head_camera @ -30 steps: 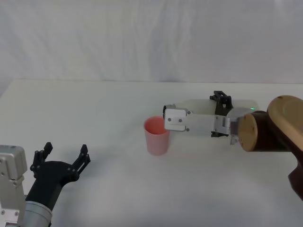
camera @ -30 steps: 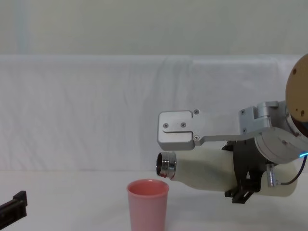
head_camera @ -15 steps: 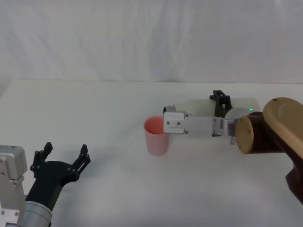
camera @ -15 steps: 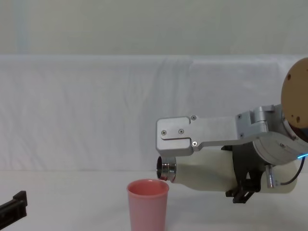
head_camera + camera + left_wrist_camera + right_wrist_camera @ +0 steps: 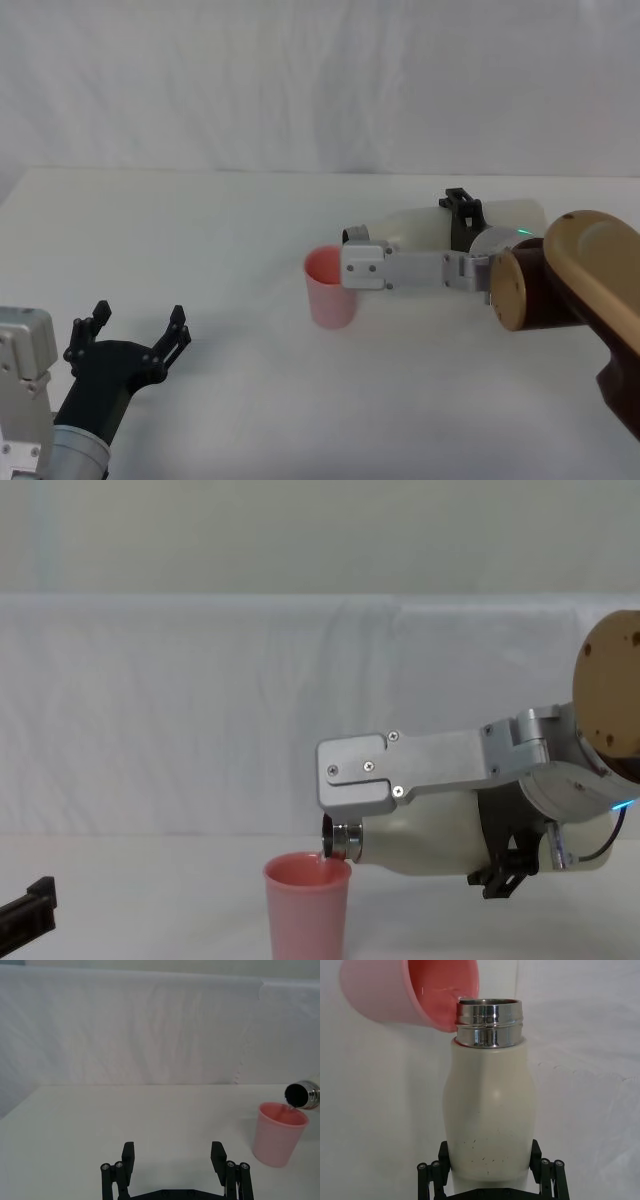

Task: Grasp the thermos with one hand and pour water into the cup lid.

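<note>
**Thermos tipped over the pink cup, right arm doing all the work**

So the right gripper point(image 5: 490, 1180) has its fingers clamped around the lower body of the thermos point(image 5: 420, 840), one black finger on each side of it in the right wrist view. The bottle is lying pretty much on its side, held up off the white table point(image 5: 200, 260), with the shiny steel neck pointing toward the robot's left. In the chest view the neck mouth sits right at the cup's rim, just above its right edge and dipping slightly down. The left wrist view shows the dark open mouth of the thermos point(image 5: 301, 1095) hanging over the far side of the rim, with what looks like a thin trickle running from it into the cup.

The cup lid point(image 5: 330, 288) stands upright on the table, about mid-table, a little right of centre from the head view. Inside looks wet in the right wrist view, though I can't tell how full it is.

The left gripper point(image 5: 128, 335) sits low at the near left side of the table, fingers spread apart, holding nothing, well apart from the cup.
</note>
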Controlling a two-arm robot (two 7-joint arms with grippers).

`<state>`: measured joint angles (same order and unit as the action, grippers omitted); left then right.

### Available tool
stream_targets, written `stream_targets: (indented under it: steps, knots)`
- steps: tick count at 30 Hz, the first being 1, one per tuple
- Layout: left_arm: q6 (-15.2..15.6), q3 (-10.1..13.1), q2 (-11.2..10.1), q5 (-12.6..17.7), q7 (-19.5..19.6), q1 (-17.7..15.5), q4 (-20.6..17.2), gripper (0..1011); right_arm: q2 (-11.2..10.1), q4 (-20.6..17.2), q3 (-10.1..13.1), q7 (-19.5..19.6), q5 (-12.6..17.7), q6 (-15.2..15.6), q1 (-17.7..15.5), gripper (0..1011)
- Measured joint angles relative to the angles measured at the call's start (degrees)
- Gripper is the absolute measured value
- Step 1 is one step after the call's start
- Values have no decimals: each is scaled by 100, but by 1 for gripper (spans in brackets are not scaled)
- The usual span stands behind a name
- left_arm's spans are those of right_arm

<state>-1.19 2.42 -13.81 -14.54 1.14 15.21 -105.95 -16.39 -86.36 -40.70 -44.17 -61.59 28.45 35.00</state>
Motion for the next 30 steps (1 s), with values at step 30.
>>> stream_targets:
  steps: [30]
  knots:
    - [0,0,0,0,0,0,0,1001,68,-14,59,-71,-210,-43,-29,947]
